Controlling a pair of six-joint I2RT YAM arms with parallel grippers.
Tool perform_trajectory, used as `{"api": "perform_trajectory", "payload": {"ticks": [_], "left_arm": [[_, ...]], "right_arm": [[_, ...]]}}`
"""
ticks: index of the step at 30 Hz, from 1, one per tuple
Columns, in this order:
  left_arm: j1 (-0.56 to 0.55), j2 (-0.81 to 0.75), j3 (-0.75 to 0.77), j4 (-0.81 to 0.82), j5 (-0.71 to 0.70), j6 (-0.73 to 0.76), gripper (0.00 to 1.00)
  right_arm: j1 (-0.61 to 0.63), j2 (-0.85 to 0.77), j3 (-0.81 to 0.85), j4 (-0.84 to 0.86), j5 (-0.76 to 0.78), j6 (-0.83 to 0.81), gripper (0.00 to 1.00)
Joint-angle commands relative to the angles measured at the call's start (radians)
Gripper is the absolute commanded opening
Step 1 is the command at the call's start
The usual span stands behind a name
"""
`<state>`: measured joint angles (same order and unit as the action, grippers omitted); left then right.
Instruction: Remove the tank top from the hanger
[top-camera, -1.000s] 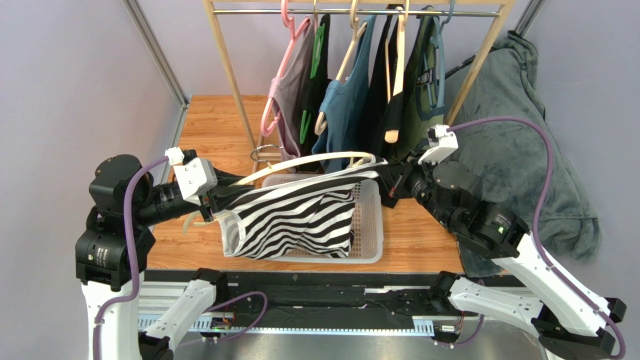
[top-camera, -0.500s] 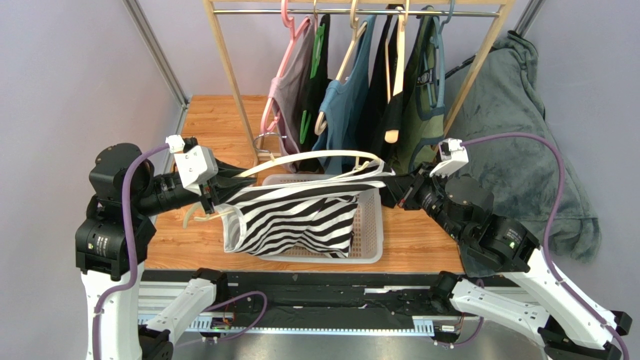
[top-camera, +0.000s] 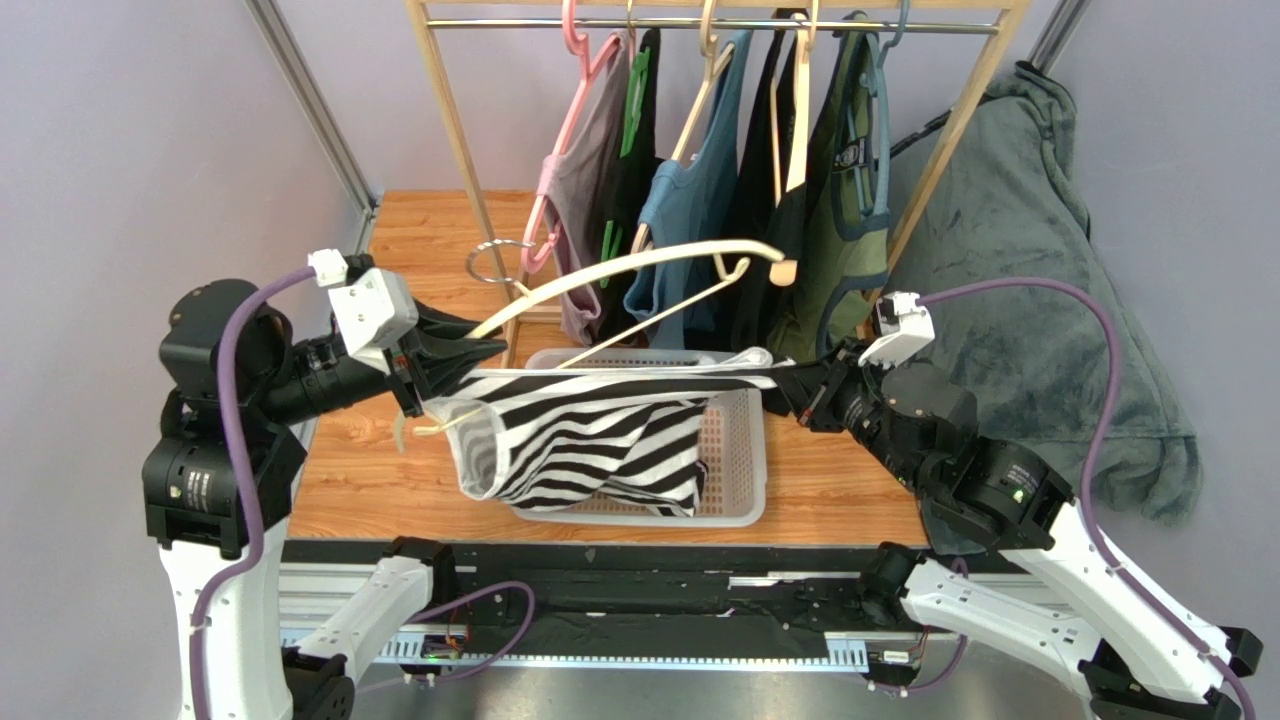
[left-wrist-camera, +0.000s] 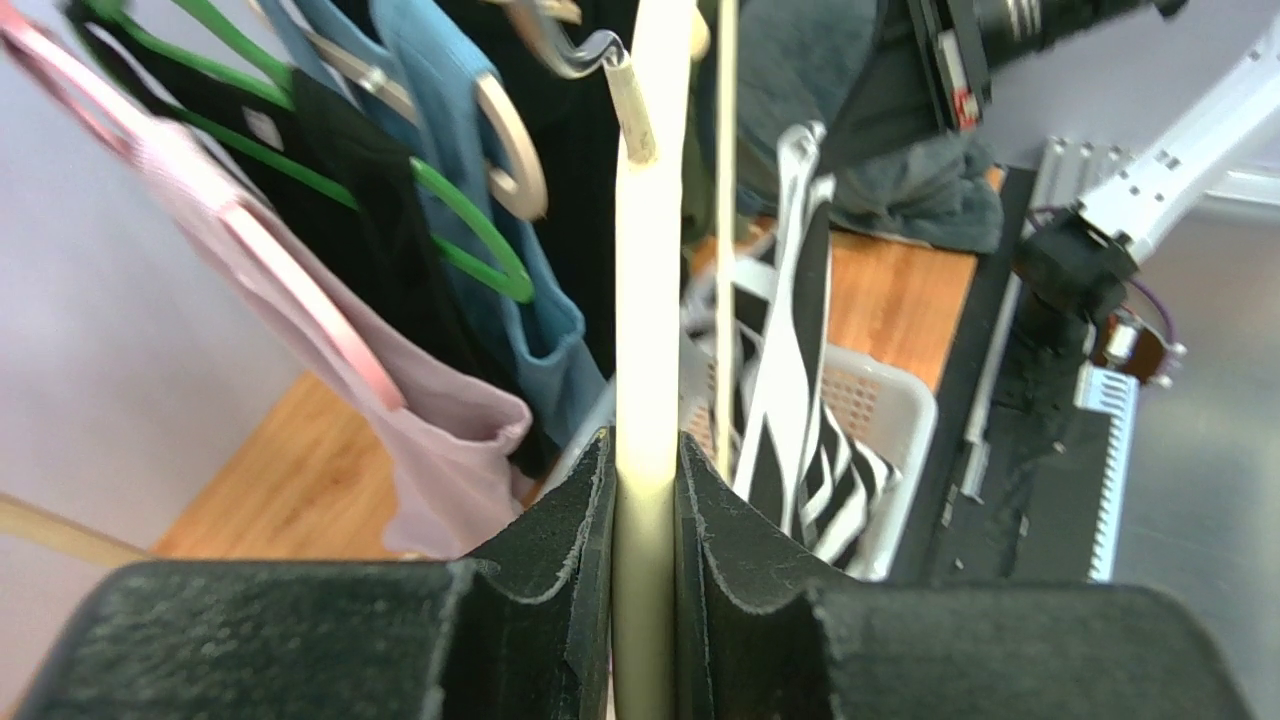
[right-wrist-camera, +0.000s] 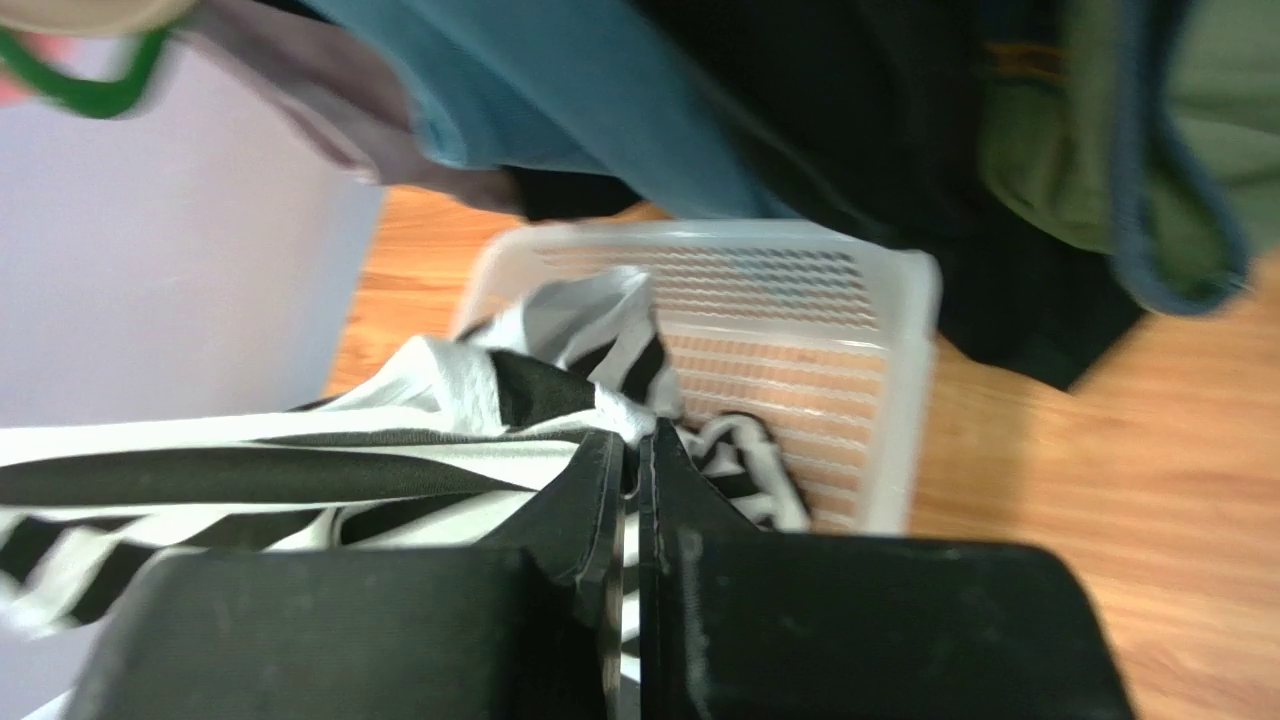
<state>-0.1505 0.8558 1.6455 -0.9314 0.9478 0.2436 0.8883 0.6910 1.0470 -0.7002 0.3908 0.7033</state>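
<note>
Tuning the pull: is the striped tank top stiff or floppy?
Probably floppy: the tank top sags in folds over the basket. Likely light too: the right gripper carries that end by a thin pinch of fabric.

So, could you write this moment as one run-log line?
left hand: shut on hanger | right hand: shut on tank top | tank top: stretched over basket | hanger: right end above fabric

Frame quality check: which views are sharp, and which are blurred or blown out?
Top external: sharp and evenly lit, stripes on the tank top crisp. Left wrist: the near left fingers are soft, the cream hanger between them looks washed out, the clothes behind are fairly clear. Right wrist: blurred throughout, basket mesh smeared, the right fingers a dark mass.
</note>
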Motion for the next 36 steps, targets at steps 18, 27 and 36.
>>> {"api": "perform_trajectory", "payload": {"ticks": [18,27,36], "left_arm": [[-0.023,0.014,-0.102,0.295,0.016,-0.095,0.01],[-0.129,0.042,-0.105,0.105,-0.239,0.123,0.01],[-0.331,0.156,0.016,-0.15,-0.435,0.258,0.01]], "right_arm": [[-0.02,0.09,0.148,-0.058,0.174,-0.185,0.0],[0.179,0.17,0.26,-0.105,0.212,-0.34,0.61],[0.21,0.093,0.338,-0.164,0.138,-0.534,0.66]]}}
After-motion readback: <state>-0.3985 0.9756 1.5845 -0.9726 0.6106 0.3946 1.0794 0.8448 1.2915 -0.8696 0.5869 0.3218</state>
